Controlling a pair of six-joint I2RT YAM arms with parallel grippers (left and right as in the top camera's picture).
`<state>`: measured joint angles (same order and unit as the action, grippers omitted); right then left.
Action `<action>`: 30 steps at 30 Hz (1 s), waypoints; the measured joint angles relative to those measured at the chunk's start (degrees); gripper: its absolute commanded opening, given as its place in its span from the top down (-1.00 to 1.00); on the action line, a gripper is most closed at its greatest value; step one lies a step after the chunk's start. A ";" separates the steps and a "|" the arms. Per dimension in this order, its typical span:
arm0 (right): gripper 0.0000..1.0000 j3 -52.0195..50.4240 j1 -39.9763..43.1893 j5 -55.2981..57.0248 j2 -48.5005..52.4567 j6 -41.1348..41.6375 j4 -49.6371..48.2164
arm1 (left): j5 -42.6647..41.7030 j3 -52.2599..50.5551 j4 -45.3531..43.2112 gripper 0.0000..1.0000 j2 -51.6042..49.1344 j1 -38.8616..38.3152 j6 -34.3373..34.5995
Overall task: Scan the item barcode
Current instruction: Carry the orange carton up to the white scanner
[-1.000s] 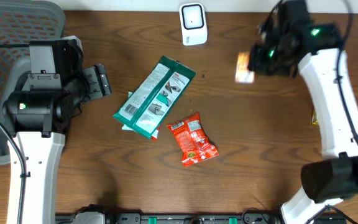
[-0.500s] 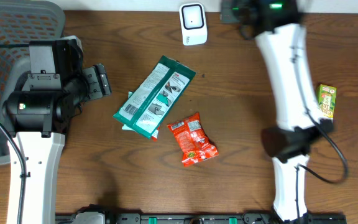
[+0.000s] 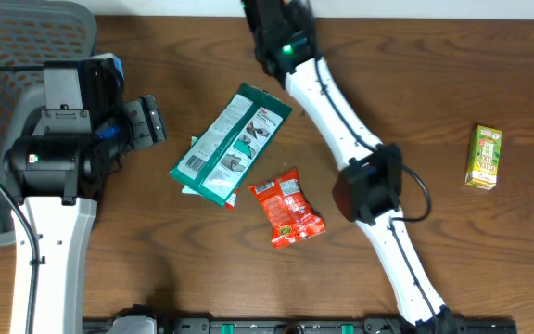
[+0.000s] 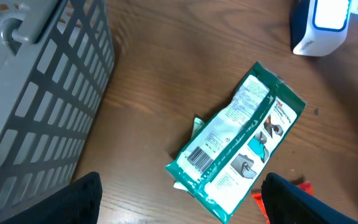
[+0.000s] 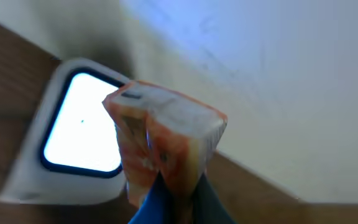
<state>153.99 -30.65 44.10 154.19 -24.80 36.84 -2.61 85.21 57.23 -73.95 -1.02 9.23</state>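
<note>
In the right wrist view a small orange and white carton (image 5: pixel 166 134) stands pinched between my right gripper's (image 5: pixel 176 186) blue fingers, shut on it. It hangs just in front of the white barcode scanner (image 5: pixel 79 134) with its lit window. From overhead my right gripper (image 3: pixel 279 32) reaches over the table's back edge and covers both the scanner and the carton. The scanner (image 4: pixel 321 25) also shows at the top right of the left wrist view. My left gripper (image 3: pixel 146 121) rests open at the left, with nothing between its fingers (image 4: pixel 73 199).
A grey mesh basket (image 3: pixel 7 56) stands at the far left. A green and white pouch (image 3: pixel 230 144) and a red snack bag (image 3: pixel 287 206) lie mid-table. A green juice carton (image 3: pixel 483 156) lies at the right. My right arm (image 3: pixel 360 176) slants across the table's middle.
My right arm has swung from the back right across to the scanner at the back centre, carrying the orange carton. The left arm has not moved.
</note>
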 measured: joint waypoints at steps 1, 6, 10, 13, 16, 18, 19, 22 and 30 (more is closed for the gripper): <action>0.98 0.00 -0.04 1.05 0.70 -1.66 -1.01 | 0.00 0.00 0.02 -0.65 0.00 0.00 0.00; 0.98 -0.09 -0.22 4.94 3.19 -8.37 -2.01 | 0.00 0.00 0.00 -0.65 0.00 0.00 0.00; 0.98 -0.09 -0.22 6.16 3.19 -9.68 -2.69 | 0.00 0.00 0.00 -0.66 0.00 0.00 0.00; 0.98 -0.09 -0.22 6.38 3.19 -9.79 -2.38 | 0.00 0.00 0.00 -0.65 0.00 0.00 0.00; 0.98 -0.09 -0.22 6.75 3.19 -9.57 -1.88 | 0.00 0.00 0.00 -0.65 0.00 0.00 0.00; 0.98 -0.09 -0.24 6.75 3.19 -8.44 -0.09 | 0.00 0.00 0.00 -0.65 0.00 0.00 0.00; 0.98 -0.09 -0.24 6.69 3.13 -7.61 1.27 | 0.00 0.00 0.00 -0.65 0.00 0.00 0.00; 0.98 -0.09 -0.31 5.05 1.68 -4.02 8.22 | 0.00 0.00 0.00 -0.65 0.00 0.00 0.00; 0.81 -0.39 0.66 -11.04 -17.05 12.33 31.78 | 0.00 0.00 0.02 -0.65 0.00 0.00 0.00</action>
<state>153.60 -30.00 33.06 137.14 -12.47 68.62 -2.61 85.21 57.25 -73.95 -1.02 9.23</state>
